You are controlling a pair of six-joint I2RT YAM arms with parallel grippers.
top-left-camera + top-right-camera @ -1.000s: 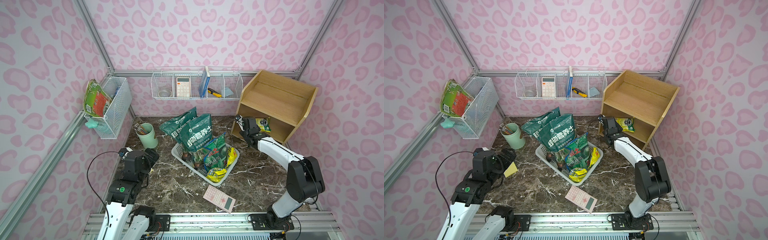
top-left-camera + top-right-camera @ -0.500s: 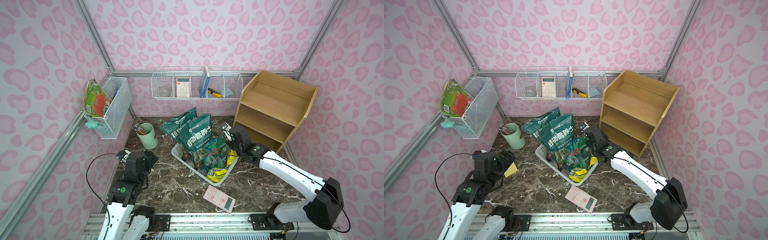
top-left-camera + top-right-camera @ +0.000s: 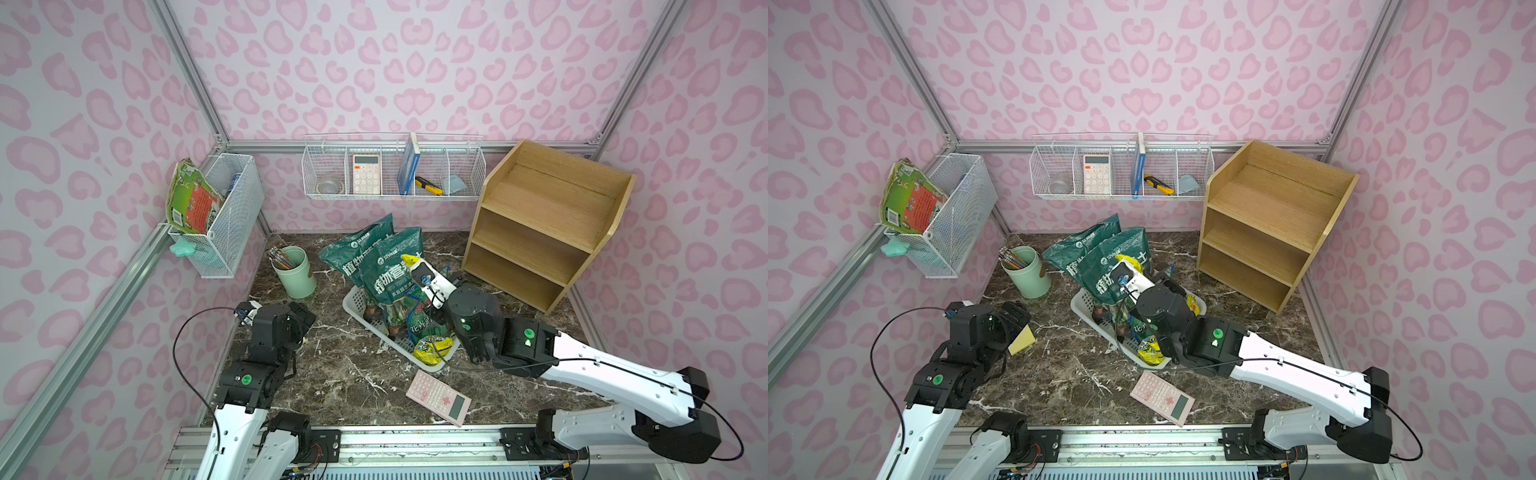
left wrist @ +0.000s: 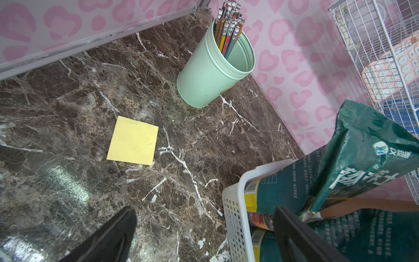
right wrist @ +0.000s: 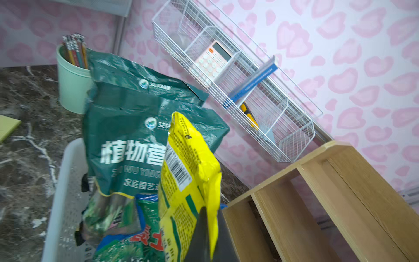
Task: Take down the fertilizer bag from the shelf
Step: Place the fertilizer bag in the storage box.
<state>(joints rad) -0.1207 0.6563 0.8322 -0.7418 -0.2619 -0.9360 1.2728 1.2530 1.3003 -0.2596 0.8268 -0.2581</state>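
Gripping the lower end of the glossy yellow printed fertilizer bag, the right tool is clamped tight on it, one black finger on each face. The bag's long axis carries on from the tool's own line. Its free end points up and toward the back wall, and its barcode side faces the wrist camera. It is well apart from the light wood-grain three-tier stepped shelf, in the air over the white perforated plastic basket. It is close to the two dark green printed bags standing there; whether it touches them I cannot tell. The left tool hovers with jaws spread wide, holding nothing, above the brown marbled surface near a square yellow sticky note.
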